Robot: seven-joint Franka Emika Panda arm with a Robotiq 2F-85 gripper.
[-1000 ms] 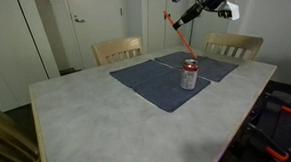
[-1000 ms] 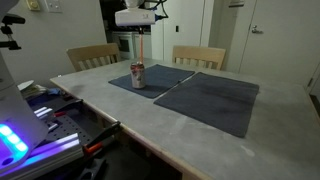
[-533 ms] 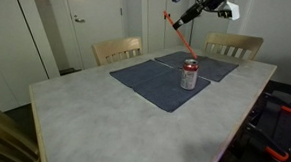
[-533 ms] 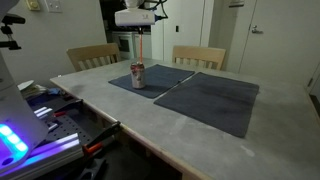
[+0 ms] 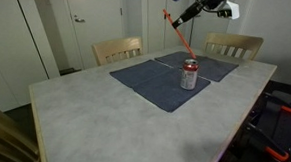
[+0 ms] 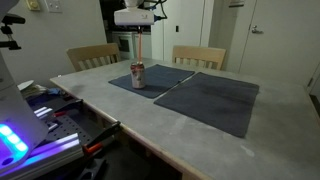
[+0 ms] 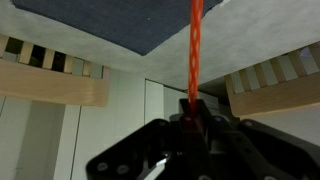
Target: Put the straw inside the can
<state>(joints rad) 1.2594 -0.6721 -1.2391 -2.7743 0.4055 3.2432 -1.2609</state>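
Straw (image 5: 180, 34) clamped in gripper (image 5: 181, 16), held above can (image 5: 189, 75), lower end near can top, can stood upright on dark blue mat (image 5: 146, 86), pale grey table (image 5: 77, 120) beneath, wooden chairs (image 5: 117, 49) and white doors (image 5: 82, 24) behind can.

Even, moderate indoor light, faint shadows, soft low-resolution exterior views, wrist view blurry, tool (image 7: 192, 112) dark and unfocused

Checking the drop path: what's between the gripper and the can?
Only the straw, held by the gripper and hanging down toward the can; this shows in both exterior views.
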